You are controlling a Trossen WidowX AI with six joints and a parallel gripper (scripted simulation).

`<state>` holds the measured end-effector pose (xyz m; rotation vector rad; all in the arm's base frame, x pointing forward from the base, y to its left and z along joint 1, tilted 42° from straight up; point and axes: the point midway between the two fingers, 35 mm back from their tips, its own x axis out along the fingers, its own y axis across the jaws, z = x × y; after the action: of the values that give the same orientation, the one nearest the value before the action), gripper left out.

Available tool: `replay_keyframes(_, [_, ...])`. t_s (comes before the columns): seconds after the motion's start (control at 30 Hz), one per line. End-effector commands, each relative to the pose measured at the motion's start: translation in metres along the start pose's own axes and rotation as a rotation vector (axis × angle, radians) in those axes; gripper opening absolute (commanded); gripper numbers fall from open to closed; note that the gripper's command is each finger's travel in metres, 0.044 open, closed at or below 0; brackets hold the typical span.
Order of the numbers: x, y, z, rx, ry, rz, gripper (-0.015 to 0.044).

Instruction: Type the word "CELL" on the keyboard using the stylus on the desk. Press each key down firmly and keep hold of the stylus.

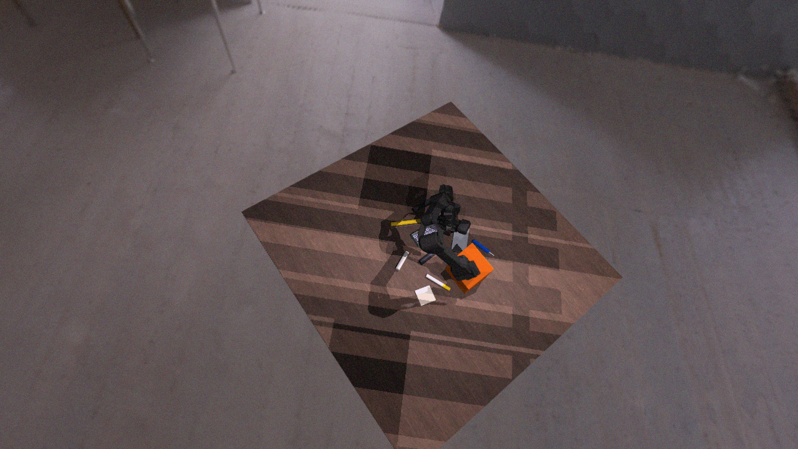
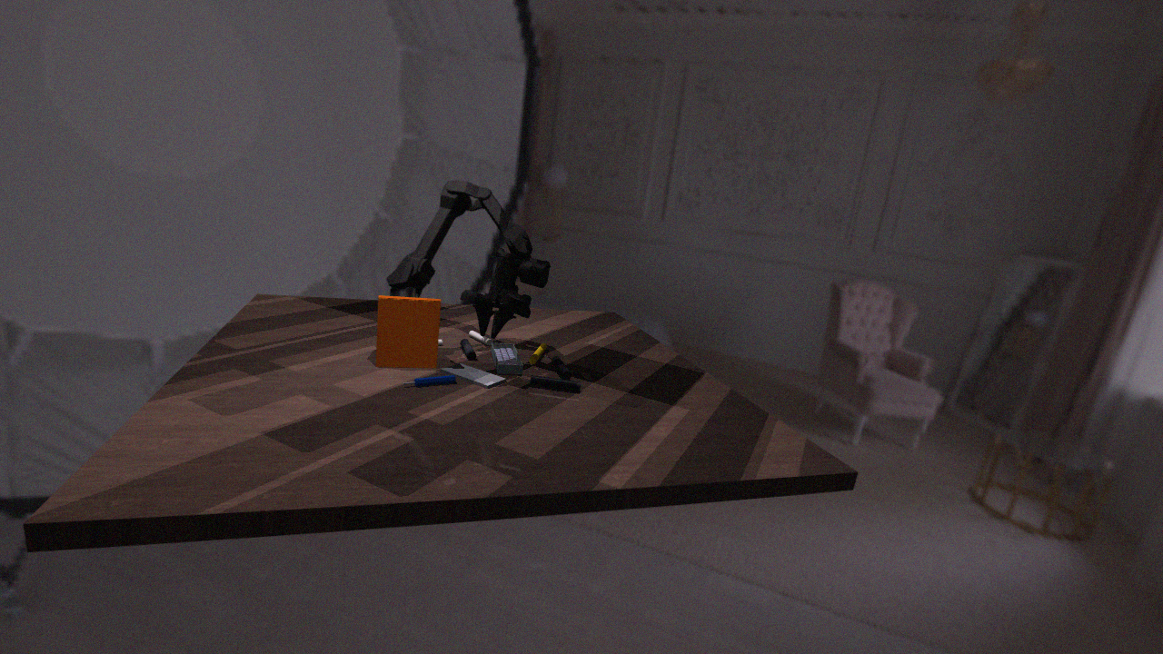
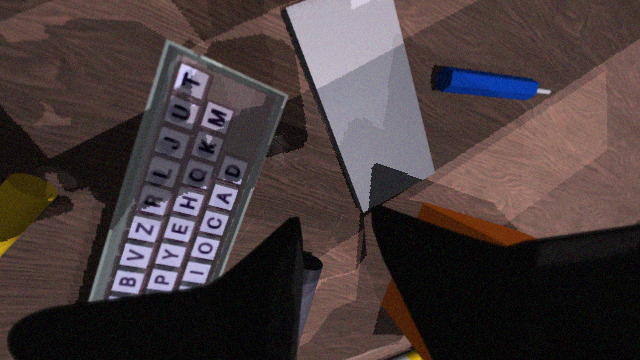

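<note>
The keyboard (image 1: 415, 237) (image 2: 505, 358) (image 3: 250, 125) is a grey-green tray of white letter keys; C, E and L show in the wrist view, and its lower end is hidden behind a finger. A blue stylus (image 1: 480, 246) (image 2: 434, 381) (image 3: 487, 83) with a thin white tip lies on the desk, beyond the grey slab from the keyboard. My gripper (image 2: 491, 334) (image 3: 336, 221) is partly open with nothing between its fingers. It points down above the desk, close to the keyboard and away from the stylus.
A tall orange block (image 1: 482, 265) (image 2: 408, 333) stands near the arm's base. A grey slab (image 1: 460, 240) (image 3: 360, 75) lies between keyboard and stylus. A dark cylinder (image 1: 426, 258) (image 2: 468, 350) (image 3: 311, 282), a yellow one (image 1: 404, 223) (image 3: 22, 205) and white ones lie around. A black cylinder (image 2: 554, 384) lies in front.
</note>
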<state>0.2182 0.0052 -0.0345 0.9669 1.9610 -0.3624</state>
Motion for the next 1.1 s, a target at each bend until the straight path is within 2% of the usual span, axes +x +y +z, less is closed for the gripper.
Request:
replay_keyframes(0.0, [0.031,-0.058,0.038,0.91,-0.071,-0.277,0.015])
replay_keyframes(0.43, [0.056,-0.114,0.054,1.666,-0.318,-0.507,0.015])
replay_keyframes(1.07, [0.057,-0.118,0.053,1.683,-0.326,-0.512,0.015])
